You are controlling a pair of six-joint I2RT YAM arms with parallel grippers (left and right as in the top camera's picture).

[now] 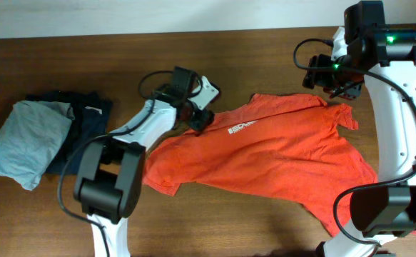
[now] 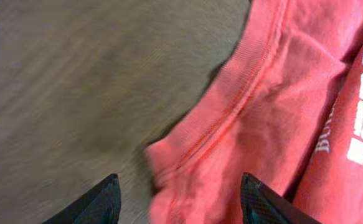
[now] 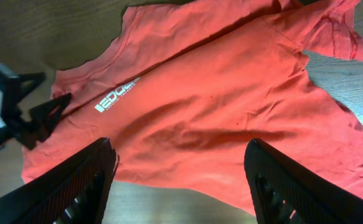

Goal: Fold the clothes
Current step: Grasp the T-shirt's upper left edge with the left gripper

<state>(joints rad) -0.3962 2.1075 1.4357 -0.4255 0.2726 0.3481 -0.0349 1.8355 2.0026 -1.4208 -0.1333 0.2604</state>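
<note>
An orange-red T-shirt (image 1: pixel 272 153) with a small white chest logo lies spread, slightly rumpled, across the middle and right of the table. It also shows in the right wrist view (image 3: pixel 231 99). My left gripper (image 1: pixel 198 120) is open and sits low at the shirt's left collar edge, whose hem (image 2: pixel 231 118) lies between the two fingers (image 2: pixel 180 202). My right gripper (image 1: pixel 336 84) is open and empty, held high above the shirt's upper right shoulder; its fingers (image 3: pixel 181 180) frame the shirt and some bare table.
A plain light-grey folded garment (image 1: pixel 29 139) lies on a dark navy folded garment (image 1: pixel 83 118) at the far left. The wooden table (image 1: pixel 243 221) has its back edge against a pale wall. The left arm's base stands at the front left.
</note>
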